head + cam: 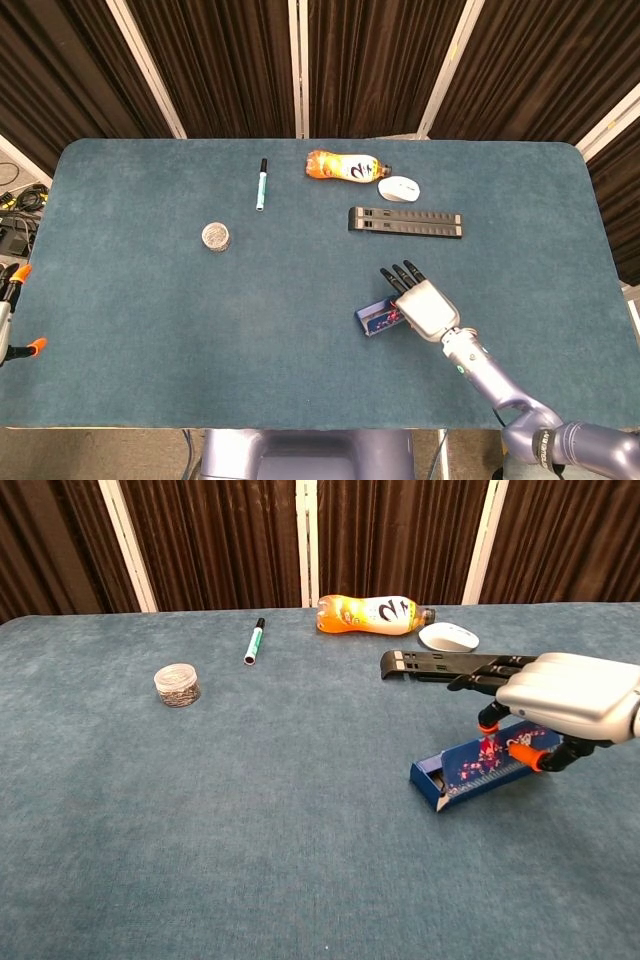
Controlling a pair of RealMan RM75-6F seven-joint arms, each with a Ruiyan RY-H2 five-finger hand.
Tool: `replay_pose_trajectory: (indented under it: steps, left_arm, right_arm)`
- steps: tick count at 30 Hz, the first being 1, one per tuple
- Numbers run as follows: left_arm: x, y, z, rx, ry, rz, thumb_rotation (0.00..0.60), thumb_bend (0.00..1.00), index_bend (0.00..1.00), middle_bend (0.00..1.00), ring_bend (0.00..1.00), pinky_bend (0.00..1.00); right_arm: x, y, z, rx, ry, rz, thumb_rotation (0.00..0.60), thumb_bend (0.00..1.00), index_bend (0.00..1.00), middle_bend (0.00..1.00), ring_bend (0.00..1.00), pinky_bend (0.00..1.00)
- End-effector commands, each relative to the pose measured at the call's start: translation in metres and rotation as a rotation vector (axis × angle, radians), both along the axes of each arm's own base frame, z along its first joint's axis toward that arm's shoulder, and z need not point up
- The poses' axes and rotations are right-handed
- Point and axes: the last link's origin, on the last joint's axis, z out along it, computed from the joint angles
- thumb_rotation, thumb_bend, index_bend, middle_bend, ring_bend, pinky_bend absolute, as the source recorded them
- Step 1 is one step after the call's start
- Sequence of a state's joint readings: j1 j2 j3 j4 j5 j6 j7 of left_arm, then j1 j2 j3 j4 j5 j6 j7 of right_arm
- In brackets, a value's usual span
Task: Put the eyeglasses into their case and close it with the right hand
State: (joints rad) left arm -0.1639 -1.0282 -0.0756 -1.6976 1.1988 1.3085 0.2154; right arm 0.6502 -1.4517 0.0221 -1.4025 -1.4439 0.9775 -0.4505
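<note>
Down at the lower right of the head view, the blue eyeglass case [377,318] lies on the teal worktop [150,320], its lid still half open. The right hand [422,305] covers its right end, fingers [478,681] stretched flat above while orange-tipped ones curl onto the case. Whether it truly grips, I cannot tell. Further up sit a black folding stand [405,221], white mouse [399,188], orange bottle [342,166], marker [262,184] and small round tin [216,236]. Dark curtains [220,60] hang behind.
</note>
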Motion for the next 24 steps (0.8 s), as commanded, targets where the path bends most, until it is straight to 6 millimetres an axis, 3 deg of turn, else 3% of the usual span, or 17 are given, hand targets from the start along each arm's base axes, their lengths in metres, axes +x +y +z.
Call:
replay_pose_trajectory:
  steps: [1,8,11,14,16,19,24]
  left_arm:
    - [0.000,0.000,0.000,-0.001,0.000,0.001,0.600,0.00,0.00,0.00,0.00,0.00]
    - [-0.001,0.000,0.000,-0.001,0.002,0.006,0.600,0.00,0.00,0.00,0.00,0.00]
    - [-0.001,0.001,-0.001,-0.002,0.004,0.007,0.600,0.00,0.00,0.00,0.00,0.00]
    - [-0.001,0.001,0.000,0.000,0.004,0.006,0.600,0.00,0.00,0.00,0.00,0.00]
    - [-0.001,0.001,0.000,0.000,0.004,0.006,0.600,0.00,0.00,0.00,0.00,0.00]
    - [-0.002,0.001,-0.001,0.000,0.005,0.008,0.600,0.00,0.00,0.00,0.00,0.00]
    - [-0.002,0.002,-0.001,-0.002,0.006,0.011,0.600,0.00,0.00,0.00,0.00,0.00]
  right_arm:
    - [0.002,-0.003,-0.003,-0.005,0.009,-0.001,0.600,0.48,0.68,0.03,0.00,0.00]
    - [0.006,-0.013,-0.011,-0.015,0.019,-0.028,0.600,0.47,0.65,0.02,0.00,0.00]
    - [0.010,-0.015,-0.013,-0.020,0.011,-0.028,0.600,0.46,0.58,0.02,0.00,0.00]
    - [0.012,-0.017,-0.014,-0.035,-0.006,-0.030,0.600,0.36,0.37,0.00,0.00,0.00]
    - [0.014,-0.018,-0.015,-0.049,-0.020,-0.030,0.600,0.22,0.22,0.00,0.00,0.00]
    - [0.020,-0.018,-0.011,-0.071,-0.065,-0.025,0.600,0.10,0.13,0.00,0.00,0.00]
    - [0.029,-0.016,0.001,-0.072,-0.119,-0.016,0.600,0.09,0.11,0.00,0.00,0.00]
